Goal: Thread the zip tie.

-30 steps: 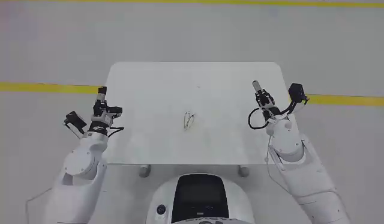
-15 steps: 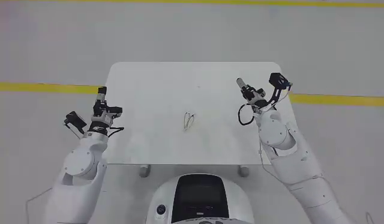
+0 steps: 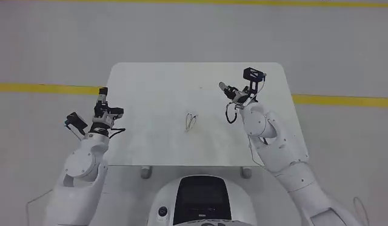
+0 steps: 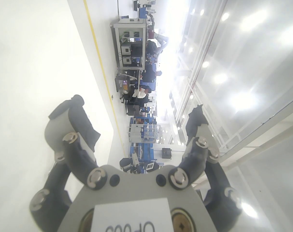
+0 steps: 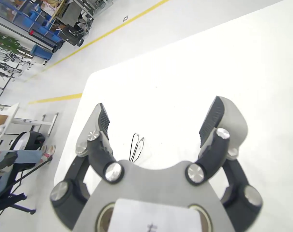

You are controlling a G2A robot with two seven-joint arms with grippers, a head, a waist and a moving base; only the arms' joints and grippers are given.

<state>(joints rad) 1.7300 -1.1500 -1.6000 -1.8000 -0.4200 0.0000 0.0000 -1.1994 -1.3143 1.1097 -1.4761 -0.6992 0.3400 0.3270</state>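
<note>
Right gripper nearer zip tie than before, jaws wide apart.

No text can be read in full. A white label is fixed behind the left jaws, held at the 9 o'clock edge of the worktop; its dark print is cut off. A second label, behind the right jaws toward 2 o'clock, carries one clipped mark.

The right hand hung above the white desk, fingers spread wide apart, a thin dark zip tie lay flat on the desk below it, a yellow floor line ran beyond the desk.
</note>
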